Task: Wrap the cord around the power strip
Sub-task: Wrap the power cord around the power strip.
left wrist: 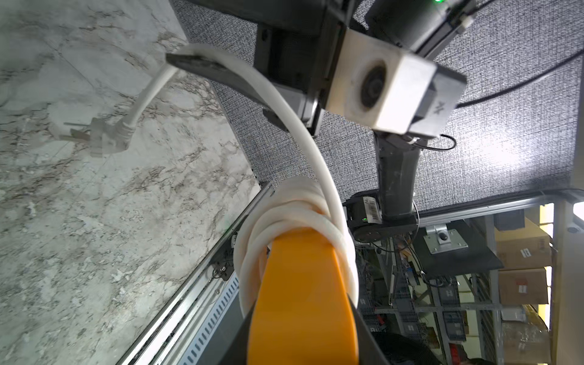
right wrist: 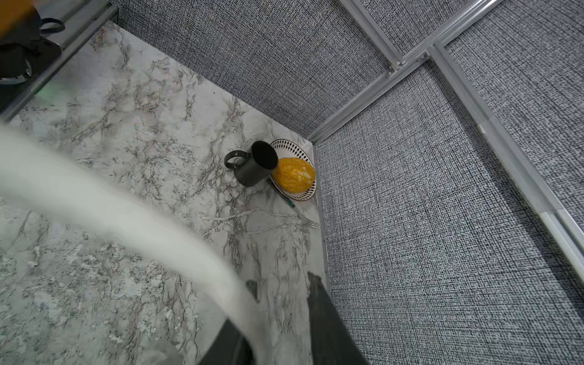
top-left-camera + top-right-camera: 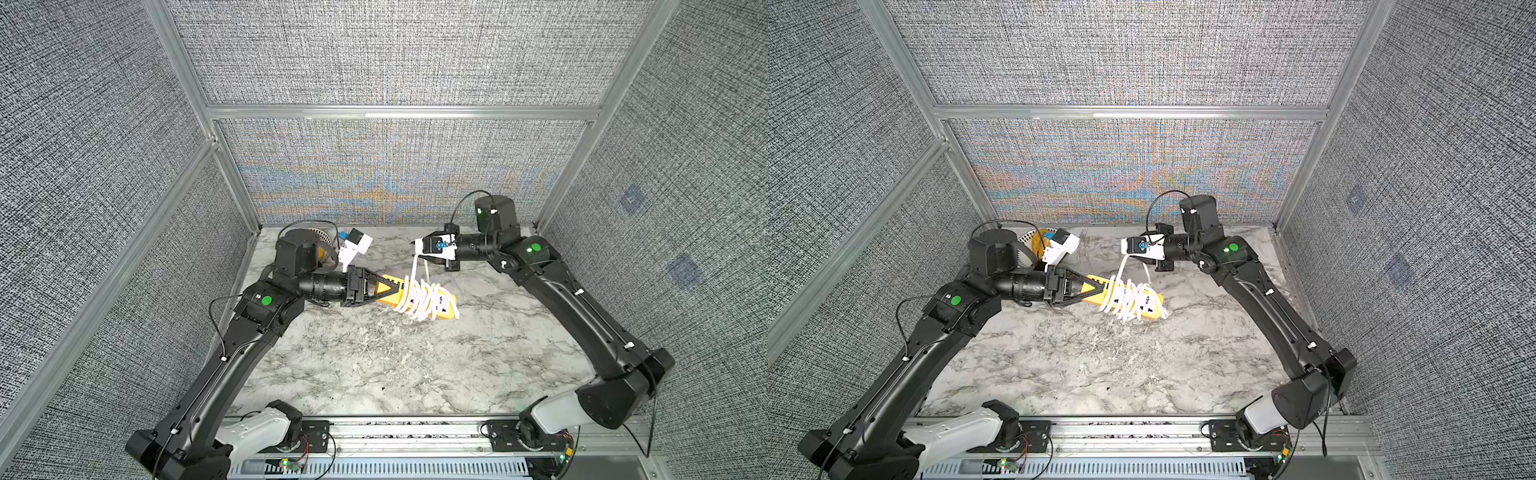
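Left wrist view puts the power strip (image 1: 303,284) nearest of all. Its orange end is clenched between the fingers of the left gripper (image 3: 397,286), and in both top views the strip appears lifted clear of the marble table (image 3: 374,365). Its long axis runs straight out from the left gripper, toward the right arm's side.

The cord (image 3: 419,301) is wound in several loose, crossing turns about the strip's middle. The gripped end is bare and the free tip has cord over it. From those turns one strand climbs to the far side of the strip, where the right gripper (image 2: 282,284) hovers above and beyond it. Its jaws stand parted. The right wrist view shows table between the two fingers, and the cord lies draped over one finger, not pinched. Past that finger the last stretch hangs down with the plug (image 1: 107,139) dangling beyond the strip and apart from it.

The wrap looks nearly done, with only a short tail left. That tail lies crosswise to the strip's long axis on its far side, and the right gripper is the nearer tool, since the left is busy as holder. With nothing pinching it, the cord may slip off the finger and the turns slacken.

Farthest, beyond the strip's gripped end, a black mug (image 2: 256,164) stands just beside a patterned plate (image 2: 292,147) bearing a speckled fruit (image 2: 294,175).
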